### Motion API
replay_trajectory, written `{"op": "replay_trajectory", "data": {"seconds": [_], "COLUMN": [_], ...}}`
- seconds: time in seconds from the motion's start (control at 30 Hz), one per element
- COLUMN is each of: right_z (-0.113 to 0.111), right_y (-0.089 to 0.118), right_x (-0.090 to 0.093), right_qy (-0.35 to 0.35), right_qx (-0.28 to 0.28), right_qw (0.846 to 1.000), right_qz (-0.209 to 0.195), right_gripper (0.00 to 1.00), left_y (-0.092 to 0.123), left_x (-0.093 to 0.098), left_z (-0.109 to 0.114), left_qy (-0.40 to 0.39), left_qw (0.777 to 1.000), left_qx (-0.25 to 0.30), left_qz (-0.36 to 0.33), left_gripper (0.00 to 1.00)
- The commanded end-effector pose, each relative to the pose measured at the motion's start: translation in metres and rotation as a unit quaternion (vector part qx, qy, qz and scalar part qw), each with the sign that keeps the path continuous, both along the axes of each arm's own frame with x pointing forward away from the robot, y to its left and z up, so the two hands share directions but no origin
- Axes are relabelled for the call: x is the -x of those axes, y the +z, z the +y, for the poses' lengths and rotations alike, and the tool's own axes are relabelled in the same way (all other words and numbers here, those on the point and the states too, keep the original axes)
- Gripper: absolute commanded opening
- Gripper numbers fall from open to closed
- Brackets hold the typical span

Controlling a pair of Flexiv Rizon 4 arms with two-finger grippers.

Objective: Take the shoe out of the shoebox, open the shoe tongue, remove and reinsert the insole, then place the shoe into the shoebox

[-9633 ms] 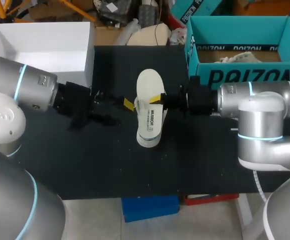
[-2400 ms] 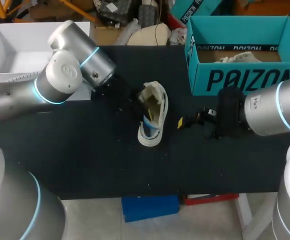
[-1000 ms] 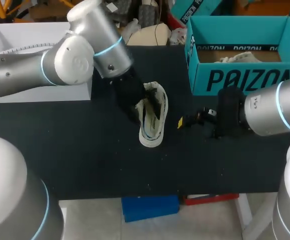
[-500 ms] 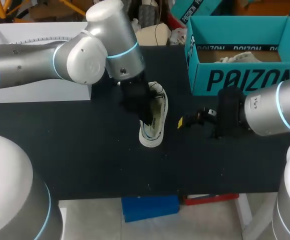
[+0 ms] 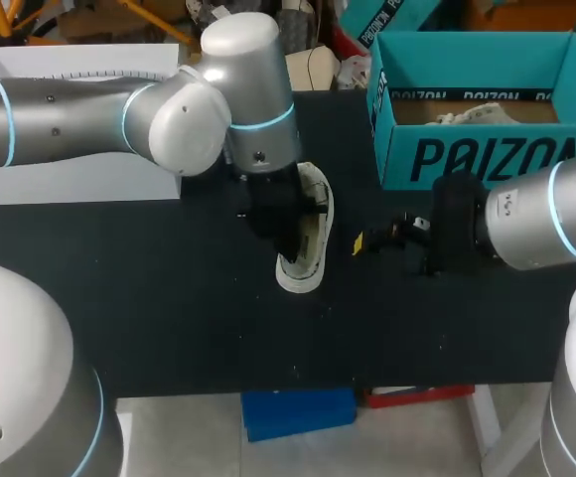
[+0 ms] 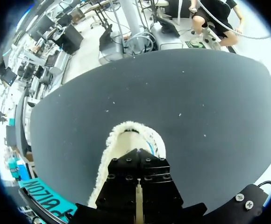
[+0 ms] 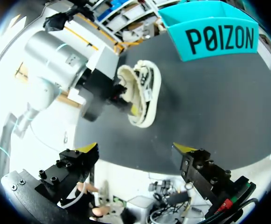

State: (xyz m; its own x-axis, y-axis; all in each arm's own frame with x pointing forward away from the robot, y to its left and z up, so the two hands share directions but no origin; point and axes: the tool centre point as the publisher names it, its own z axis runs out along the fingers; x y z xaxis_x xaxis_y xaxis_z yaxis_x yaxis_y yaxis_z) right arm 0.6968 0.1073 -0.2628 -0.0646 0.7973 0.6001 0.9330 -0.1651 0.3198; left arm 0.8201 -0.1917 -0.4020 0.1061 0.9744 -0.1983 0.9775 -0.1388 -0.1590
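— One step of the task is looking finished: the shoe is lying out on the middle of the desk, while the teal shoebox is standing open at the far right corner.

— And the tongue, the insole?

— That is where the robot seems to be working. The left gripper is reaching down into the shoe's opening. In the left wrist view its black body is covering the toe end, with only the heel showing ahead of it. That gripper is shut, perhaps pinching something. No loose insole is lying on the desk, so pulling it out, refitting it and boxing the shoe are probably all still waiting.

— What is the right gripper doing?

— It is hanging spread and empty, near the shoe on the side toward the desk's right edge, not touching it.

— What is differing from earlier?

— Nearly ten seconds back the shoe was lying with a smooth white face up, likely its sole, and both grippers were at its flanks. Now its opening is showing and the right arm is sitting back toward the right edge, unmoved over the last couple of seconds. The left arm has been swinging from beside the shoe to over it.
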Motion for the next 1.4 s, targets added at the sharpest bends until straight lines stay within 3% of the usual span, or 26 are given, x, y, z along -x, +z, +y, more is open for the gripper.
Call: {"op": "replay_trajectory", "data": {"seconds": [0.03,0.33,0.47,0.6,0.7,0.77,0.83,0.9,0.97,1.1,1.23,1.4], "right_z": [0.002,0.002,0.002,0.002,0.002,0.002,0.002,0.002,0.002,0.002,0.002,0.002], "right_y": [0.000,0.000,0.000,0.000,0.000,0.000,0.000,0.000,0.000,0.000,0.000,0.000], "right_x": [0.000,0.000,0.000,0.000,0.000,0.000,0.000,0.000,0.000,0.000,0.000,0.000], "right_qy": [-0.001,-0.001,-0.001,-0.001,-0.001,-0.001,-0.001,-0.001,-0.001,-0.001,-0.001,-0.001], "right_qx": [0.001,0.001,0.001,0.001,0.001,0.001,0.001,0.001,0.001,0.001,0.001,0.001], "right_qw": [1.000,1.000,1.000,1.000,1.000,1.000,1.000,1.000,1.000,1.000,1.000,1.000], "right_qz": [0.000,0.000,0.000,0.000,0.000,0.000,0.000,0.000,0.000,0.000,0.000,0.000], "right_gripper": [1.00,1.00,1.00,1.00,1.00,1.00,1.00,1.00,1.00,1.00,1.00,1.00], "left_y": [-0.022,-0.031,-0.008,0.033,0.060,0.077,0.094,0.106,0.119,0.135,0.139,0.136], "left_x": [-0.005,-0.012,-0.011,-0.011,-0.021,-0.027,-0.035,-0.048,-0.060,-0.086,-0.114,-0.143], "left_z": [-0.012,-0.010,-0.009,-0.012,-0.008,-0.006,-0.003,0.005,0.009,0.016,0.017,0.005], "left_qy": [0.007,0.017,0.025,0.095,0.148,0.202,0.263,0.293,0.349,0.426,0.456,0.454], "left_qw": [1.000,1.000,1.000,0.991,0.977,0.954,0.920,0.910,0.876,0.835,0.827,0.837], "left_qx": [-0.009,-0.016,0.009,0.088,0.139,0.191,0.247,0.263,0.308,0.340,0.328,0.306], "left_qz": [0.009,0.009,0.005,0.042,0.064,0.111,0.152,0.129,0.124,0.074,0.032,0.006], "left_gripper": [0.00,0.00,0.00,0.00,0.00,0.00,0.00,0.00,0.00,0.00,0.00,0.00]}}
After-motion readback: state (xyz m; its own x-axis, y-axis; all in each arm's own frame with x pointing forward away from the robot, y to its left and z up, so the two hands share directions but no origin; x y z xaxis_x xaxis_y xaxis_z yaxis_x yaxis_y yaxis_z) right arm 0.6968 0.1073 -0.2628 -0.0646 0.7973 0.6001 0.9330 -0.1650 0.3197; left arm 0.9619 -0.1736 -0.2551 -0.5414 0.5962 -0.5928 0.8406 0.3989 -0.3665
